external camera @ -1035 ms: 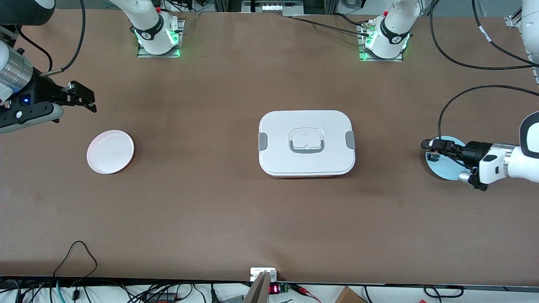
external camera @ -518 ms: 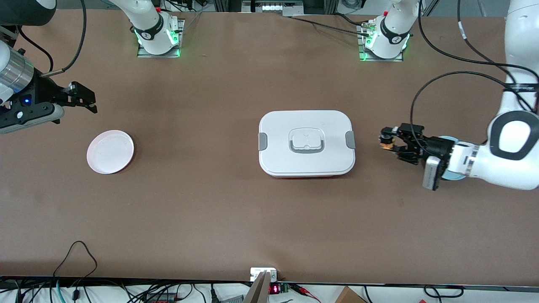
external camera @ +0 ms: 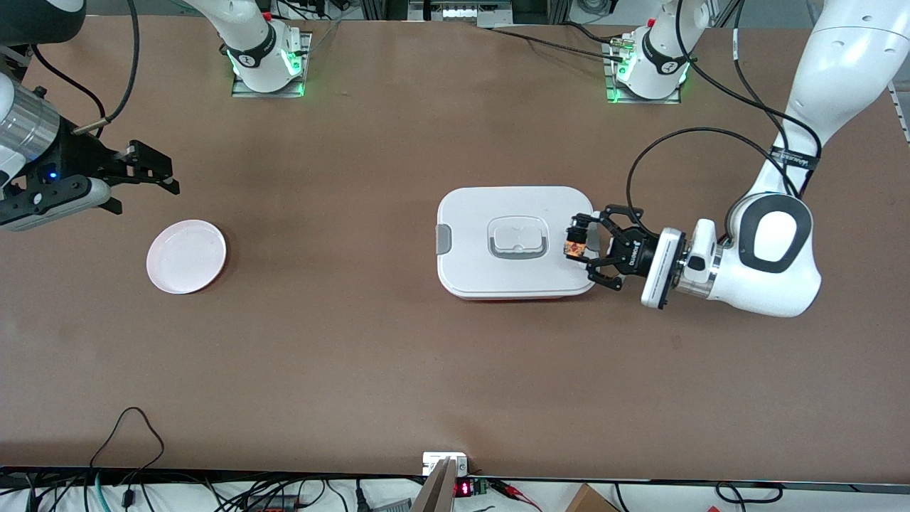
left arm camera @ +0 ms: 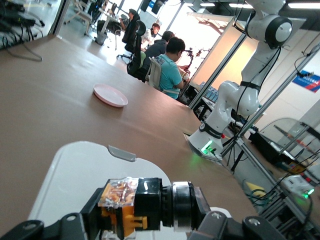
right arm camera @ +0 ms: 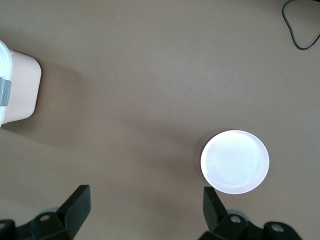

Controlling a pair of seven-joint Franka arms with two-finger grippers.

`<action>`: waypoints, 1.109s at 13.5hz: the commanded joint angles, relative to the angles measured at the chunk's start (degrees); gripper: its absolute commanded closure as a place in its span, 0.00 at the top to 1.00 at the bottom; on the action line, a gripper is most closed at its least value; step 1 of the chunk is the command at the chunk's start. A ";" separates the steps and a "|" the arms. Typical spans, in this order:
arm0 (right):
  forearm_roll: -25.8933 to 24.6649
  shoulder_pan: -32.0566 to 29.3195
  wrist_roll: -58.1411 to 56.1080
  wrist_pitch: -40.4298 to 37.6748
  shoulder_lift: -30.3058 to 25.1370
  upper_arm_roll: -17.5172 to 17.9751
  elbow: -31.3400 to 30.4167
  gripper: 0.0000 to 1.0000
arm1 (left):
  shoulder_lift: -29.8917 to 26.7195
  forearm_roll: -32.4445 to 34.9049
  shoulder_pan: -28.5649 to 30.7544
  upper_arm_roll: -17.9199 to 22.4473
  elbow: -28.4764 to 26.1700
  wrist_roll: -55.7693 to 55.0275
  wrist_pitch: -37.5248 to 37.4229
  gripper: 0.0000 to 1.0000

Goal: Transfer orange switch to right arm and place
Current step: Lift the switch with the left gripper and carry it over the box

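Note:
The orange switch [external camera: 574,248], a small black part with orange and clear bits, is held in my left gripper [external camera: 581,242], which is shut on it in the air over the lidded white box's end toward the left arm. In the left wrist view the switch [left arm camera: 134,204] sits between the black fingers [left arm camera: 60,227], above the white lid [left arm camera: 70,170]. My right gripper [external camera: 146,186] is open and empty, up over bare table beside the pink plate [external camera: 186,256]. In the right wrist view its fingertips [right arm camera: 76,202] stand wide apart, with the plate [right arm camera: 235,161] below.
The white lidded box [external camera: 498,274] with grey latches stands mid-table; its corner shows in the right wrist view [right arm camera: 17,85]. The pink plate also shows in the left wrist view [left arm camera: 110,95]. A black cable [external camera: 668,153] loops above the left arm's wrist.
My left gripper has carried the switch from the blue plate at the left arm's end to over the white box's edge. My right gripper has shifted slightly toward the table's middle.

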 commanded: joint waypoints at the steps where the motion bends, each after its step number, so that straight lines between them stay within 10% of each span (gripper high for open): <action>1: -2.45 0.58 -0.16 -0.25 -0.24 0.76 0.60 1.00 | -1.71 -1.75 0.64 -2.96 -1.83 13.64 5.93 0.08; 8: -1.87 7.07 -1.29 -3.32 0.82 2.17 -0.02 1.00 | -3.47 -22.14 2.40 -17.55 -11.08 27.65 28.88 0.06; 15: 40.53 6.47 -1.29 1.41 11.70 1.82 0.16 1.00 | -3.39 -21.97 1.78 -17.65 -11.43 31.25 29.07 0.06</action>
